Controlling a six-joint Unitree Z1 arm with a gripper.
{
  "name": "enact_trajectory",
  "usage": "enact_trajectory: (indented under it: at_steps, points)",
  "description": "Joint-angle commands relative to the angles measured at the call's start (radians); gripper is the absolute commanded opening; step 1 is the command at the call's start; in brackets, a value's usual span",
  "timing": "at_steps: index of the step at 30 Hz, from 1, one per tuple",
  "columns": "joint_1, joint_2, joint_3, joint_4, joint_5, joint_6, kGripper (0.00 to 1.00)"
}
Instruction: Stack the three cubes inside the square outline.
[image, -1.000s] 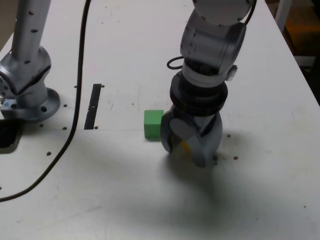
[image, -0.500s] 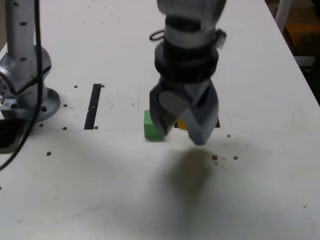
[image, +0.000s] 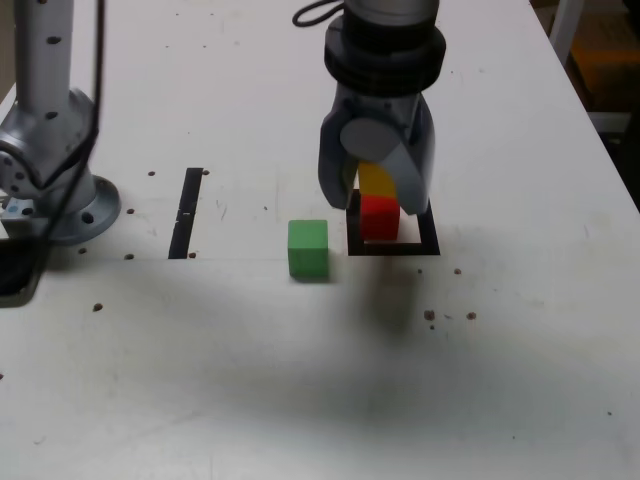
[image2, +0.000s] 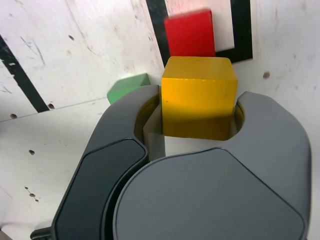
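Observation:
My gripper (image: 378, 195) is shut on the yellow cube (image: 377, 180) and holds it in the air just above the red cube (image: 379, 217). The red cube sits inside the square outline (image: 392, 246), a thin black frame on the white table. In the wrist view the yellow cube (image2: 199, 96) is clamped between the dark grey fingers (image2: 125, 130), with the red cube (image2: 190, 33) and the square outline (image2: 242, 30) beyond it. The green cube (image: 308, 249) rests on the table to the exterior view's left of the outline, apart from it; its corner (image2: 128, 86) shows in the wrist view.
A straight black tape strip (image: 186, 212) lies on the table at the exterior view's left. The arm's grey base (image: 50, 170) stands at the far left edge with a cable hanging over it. Small dark specks (image: 430, 315) dot the white table (image: 300, 380).
The gripper has lifted the yellow cube from the table near the front and carried it back, over the square outline, uncovering the red cube. The green cube has not moved.

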Motion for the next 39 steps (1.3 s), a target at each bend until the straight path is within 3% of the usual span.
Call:
enact_trajectory:
  at_steps: [1, 20, 39]
  points:
    - [0.012, 0.003, -0.010, 0.012, 0.006, -0.002, 0.20]
    - [0.050, 0.079, -0.045, 0.021, 0.009, -0.039, 0.20]
    - [0.081, 0.093, 0.006, -0.012, 0.005, -0.042, 0.21]
